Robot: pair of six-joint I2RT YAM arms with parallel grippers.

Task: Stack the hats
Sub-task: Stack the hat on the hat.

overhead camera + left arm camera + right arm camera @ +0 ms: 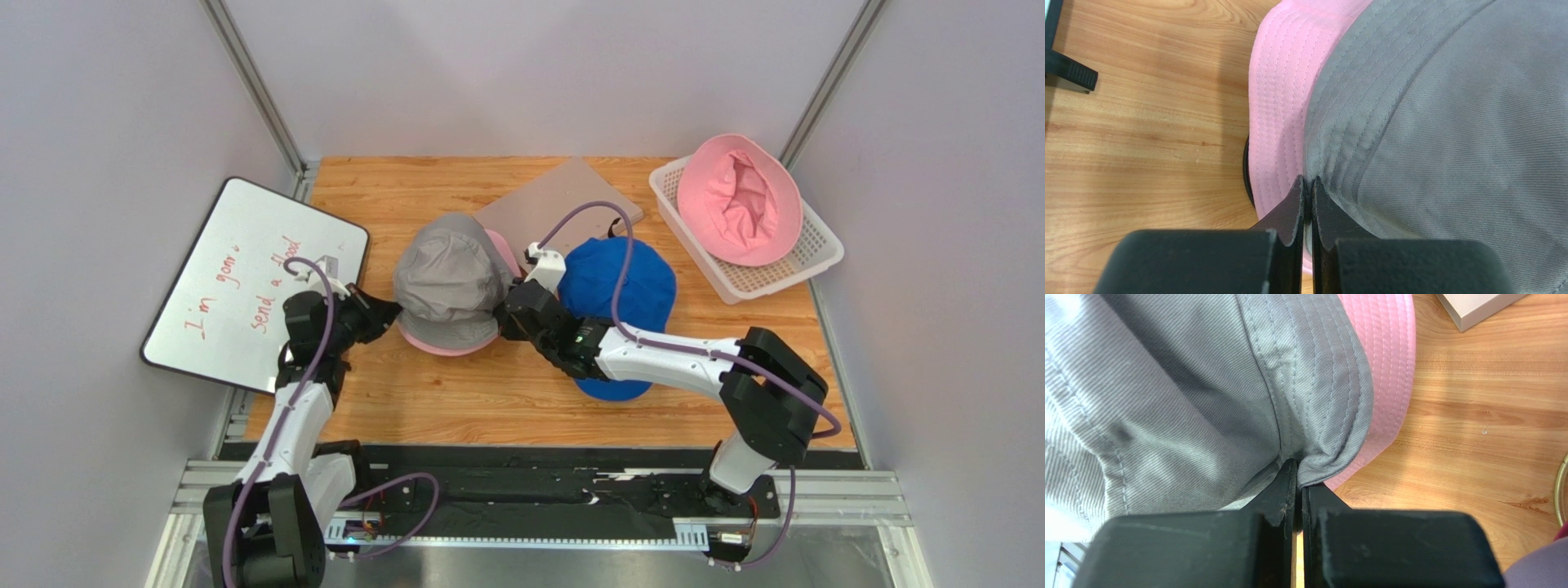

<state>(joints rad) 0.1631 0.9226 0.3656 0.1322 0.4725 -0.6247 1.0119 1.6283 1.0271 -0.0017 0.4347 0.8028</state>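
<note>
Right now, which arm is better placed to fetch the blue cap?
Right, probably: the blue cap lies beside the right pincer, under that arm; the left pincer sits across the grey hat.

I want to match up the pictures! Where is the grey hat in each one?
Top external: the grey hat sits left of the middle, on top of a pink hat.
Left wrist: the grey hat fills the right side.
Right wrist: the grey hat fills the left side.
Shared landmark: the pink hat's brim, peeking out from under the grey hat in all three views.
</note>
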